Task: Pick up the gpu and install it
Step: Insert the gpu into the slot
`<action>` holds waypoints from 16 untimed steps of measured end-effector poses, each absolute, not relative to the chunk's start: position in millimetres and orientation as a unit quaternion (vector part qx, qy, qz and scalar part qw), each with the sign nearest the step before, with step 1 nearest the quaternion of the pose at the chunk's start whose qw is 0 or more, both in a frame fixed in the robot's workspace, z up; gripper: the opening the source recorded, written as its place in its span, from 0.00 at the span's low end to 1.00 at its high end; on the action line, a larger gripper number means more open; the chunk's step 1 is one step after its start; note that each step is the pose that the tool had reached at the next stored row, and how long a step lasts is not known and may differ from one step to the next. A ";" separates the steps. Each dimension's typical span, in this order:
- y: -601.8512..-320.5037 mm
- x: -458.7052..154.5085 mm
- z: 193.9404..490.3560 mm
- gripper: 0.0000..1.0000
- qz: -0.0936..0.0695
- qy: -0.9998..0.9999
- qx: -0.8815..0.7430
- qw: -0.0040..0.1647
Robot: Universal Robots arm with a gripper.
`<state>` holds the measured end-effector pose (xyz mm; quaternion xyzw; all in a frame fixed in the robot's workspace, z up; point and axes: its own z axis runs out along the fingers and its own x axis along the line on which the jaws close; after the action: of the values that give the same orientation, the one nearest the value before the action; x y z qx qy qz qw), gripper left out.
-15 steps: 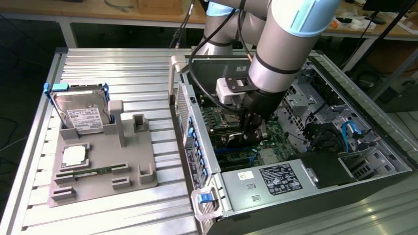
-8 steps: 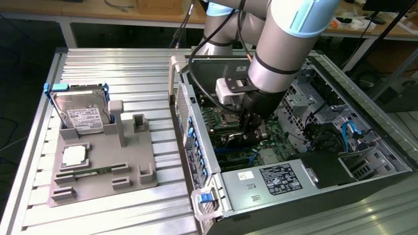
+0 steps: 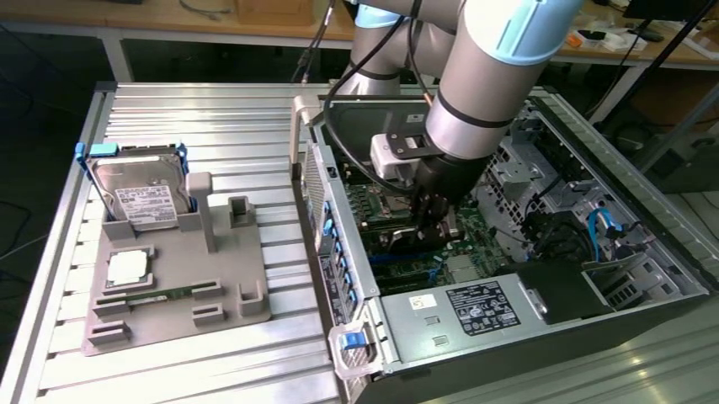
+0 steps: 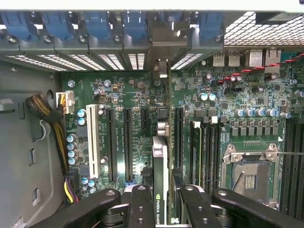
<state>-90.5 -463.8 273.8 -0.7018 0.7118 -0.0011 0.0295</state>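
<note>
Exterior view: the gripper is down inside the computer case.

Wrist view: the fingers squeeze the gpu from both sides. The thin card stands on its edge between them, over the green board.

Metal table standing in workshop, silver-grey top running in long ribbed grooves. Grey plastic holder plate lying flat on it toward exterior view's left, posts and slots sticking up. Open computer case lying on its side toward exterior view's right, open side facing up, sitting just beside plate with narrow strip of bare ribs showing between them. Bare ribbed top stretching past plate at far end and along near edge.
</note>
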 end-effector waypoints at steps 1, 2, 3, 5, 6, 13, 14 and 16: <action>-463.8 -90.6 273.7 0.27 -0.001 0.712 -0.702 0.029; -463.8 -91.0 273.6 0.27 -0.001 0.712 -0.702 0.030; -463.8 -91.8 273.4 0.27 -0.001 0.712 -0.702 0.030; -463.8 -93.6 273.0 0.27 -0.001 0.712 -0.702 0.030; -463.8 -94.2 272.8 0.27 -0.001 0.712 -0.702 0.030; -463.8 -94.4 269.9 0.27 -0.001 0.712 -0.702 0.030; -463.8 -94.4 269.6 0.27 -0.001 0.712 -0.702 0.029; -463.8 -94.4 268.7 0.27 -0.001 0.712 -0.702 0.029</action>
<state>-94.4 -463.8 268.7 -0.7017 0.7119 -0.0006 0.0291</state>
